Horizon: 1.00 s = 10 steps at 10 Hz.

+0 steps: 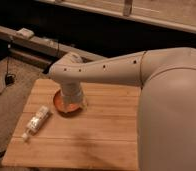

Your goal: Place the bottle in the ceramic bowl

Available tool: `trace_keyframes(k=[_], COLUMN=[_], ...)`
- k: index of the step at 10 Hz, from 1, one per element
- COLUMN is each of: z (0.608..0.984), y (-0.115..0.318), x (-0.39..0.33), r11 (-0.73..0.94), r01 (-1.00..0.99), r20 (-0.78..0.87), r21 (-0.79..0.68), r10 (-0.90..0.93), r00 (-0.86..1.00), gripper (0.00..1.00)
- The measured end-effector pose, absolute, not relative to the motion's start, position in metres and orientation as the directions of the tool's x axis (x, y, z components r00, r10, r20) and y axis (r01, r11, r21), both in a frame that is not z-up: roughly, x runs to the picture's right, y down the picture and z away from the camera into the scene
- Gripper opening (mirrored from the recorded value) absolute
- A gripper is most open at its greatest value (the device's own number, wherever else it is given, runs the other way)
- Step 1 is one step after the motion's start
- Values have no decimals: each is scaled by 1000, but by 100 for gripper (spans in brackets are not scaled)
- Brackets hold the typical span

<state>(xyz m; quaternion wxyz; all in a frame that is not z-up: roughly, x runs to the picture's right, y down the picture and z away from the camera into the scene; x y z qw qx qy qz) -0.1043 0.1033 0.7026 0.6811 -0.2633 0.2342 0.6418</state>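
Observation:
The bottle (36, 121) lies on its side on the wooden table (106, 135), near the left edge, cap toward the front left. The ceramic bowl (59, 103) sits just right of it, orange-brown, partly covered by my arm. My gripper (72, 104) hangs at the end of the white arm, directly over the bowl, a short way right of the bottle. It holds nothing that I can see.
My large white arm (161, 95) fills the right side of the view and covers the table's right part. A dark low shelf (36, 45) with a small white object (25, 33) runs behind the table. Carpeted floor (6, 95) lies to the left.

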Motion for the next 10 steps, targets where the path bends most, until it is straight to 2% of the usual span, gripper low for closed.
trace_keyframes(k=[8,10], z=[702,697], y=[104,106], x=[-105,-128], r11=[38,47], r01=[-998,-996], r20=[-655,-641], r21=[-58,-81], r10=[752,763], r00=[67,88], gripper=[65,65])
